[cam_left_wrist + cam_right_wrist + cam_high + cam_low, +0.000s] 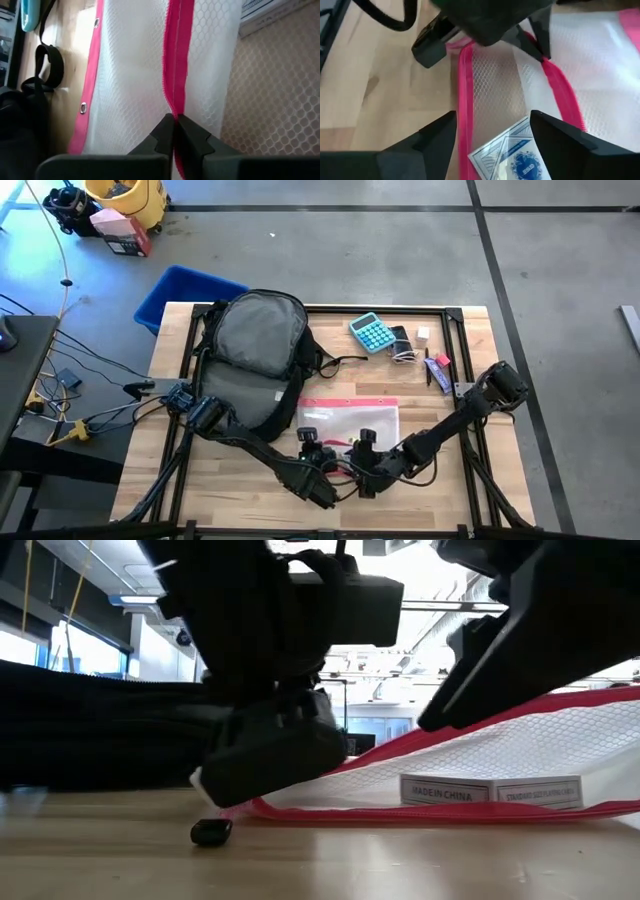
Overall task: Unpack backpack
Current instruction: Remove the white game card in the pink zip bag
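The black backpack (255, 345) lies on the table's far left part with its grey back panel up; no gripper touches it. A clear pink-edged zip pouch (350, 420) lies near the table's near edge, with a white card box (490, 790) inside. My left gripper (175, 120) is shut on the pouch's pink zipper strip, at the pouch's near left part (318, 442). My right gripper (492, 132) is open just right of it (365, 442). Its fingers stand on either side of the pouch's pink edge and the box (512, 157). My left gripper pinches the pouch's pink zipper strip (175, 100) between its two fingertips. The fingers come from the table's left side and lie along the strip. The strip narrows where the fingers meet it. The pouch's far pink edge (87, 90) lies flat on the table.
A teal calculator (372, 332) and several small items (405, 345) lie at the table's far right. A small black piece (211, 831) lies on the wood below my left gripper. A blue bin (185, 292) stands beyond the far left corner.
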`<state>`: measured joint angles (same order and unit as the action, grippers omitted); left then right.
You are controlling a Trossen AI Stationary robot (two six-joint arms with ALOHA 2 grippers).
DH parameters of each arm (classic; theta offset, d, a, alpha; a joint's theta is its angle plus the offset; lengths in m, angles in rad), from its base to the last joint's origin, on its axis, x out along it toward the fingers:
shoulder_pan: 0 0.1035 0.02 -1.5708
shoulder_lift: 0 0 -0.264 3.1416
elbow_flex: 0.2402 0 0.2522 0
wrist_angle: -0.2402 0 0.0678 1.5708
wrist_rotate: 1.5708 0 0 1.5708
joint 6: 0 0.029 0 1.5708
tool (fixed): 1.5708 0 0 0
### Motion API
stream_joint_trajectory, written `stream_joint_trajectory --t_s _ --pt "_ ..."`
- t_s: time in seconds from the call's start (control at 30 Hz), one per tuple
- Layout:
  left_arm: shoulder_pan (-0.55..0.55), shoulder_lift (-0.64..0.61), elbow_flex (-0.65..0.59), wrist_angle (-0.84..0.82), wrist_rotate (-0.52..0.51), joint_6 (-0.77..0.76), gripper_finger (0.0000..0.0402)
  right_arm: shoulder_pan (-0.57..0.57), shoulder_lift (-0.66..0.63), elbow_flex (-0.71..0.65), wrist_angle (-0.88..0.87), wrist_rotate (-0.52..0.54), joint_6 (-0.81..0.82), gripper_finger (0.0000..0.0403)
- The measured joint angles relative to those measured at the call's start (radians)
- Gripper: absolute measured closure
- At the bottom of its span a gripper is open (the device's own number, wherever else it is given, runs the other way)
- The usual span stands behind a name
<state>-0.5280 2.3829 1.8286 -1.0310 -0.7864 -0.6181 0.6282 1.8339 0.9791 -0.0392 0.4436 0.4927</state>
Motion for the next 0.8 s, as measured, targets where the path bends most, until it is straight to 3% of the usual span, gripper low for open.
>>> stream_joint_trajectory --t_s 0.17,0.43,0.57,0.8 --pt "0.017 0.000 0.020 -0.012 0.002 -0.003 0.0400 0.034 0.000 0.002 -0.019 -0.062 0.055 0.0177" --pt "0.028 -0.017 0.025 -0.018 0.030 0.026 0.0397 0.088 0.001 0.003 -0.208 -0.026 0.485 0.0204" --pt "0.032 -0.017 0.022 -0.011 0.077 0.053 0.0397 0.096 0.002 0.003 -0.305 -0.021 0.606 0.0218" --pt "0.029 -0.018 0.012 -0.010 0.087 0.096 0.0397 0.087 0.002 0.002 -0.424 0.140 0.685 0.0242"
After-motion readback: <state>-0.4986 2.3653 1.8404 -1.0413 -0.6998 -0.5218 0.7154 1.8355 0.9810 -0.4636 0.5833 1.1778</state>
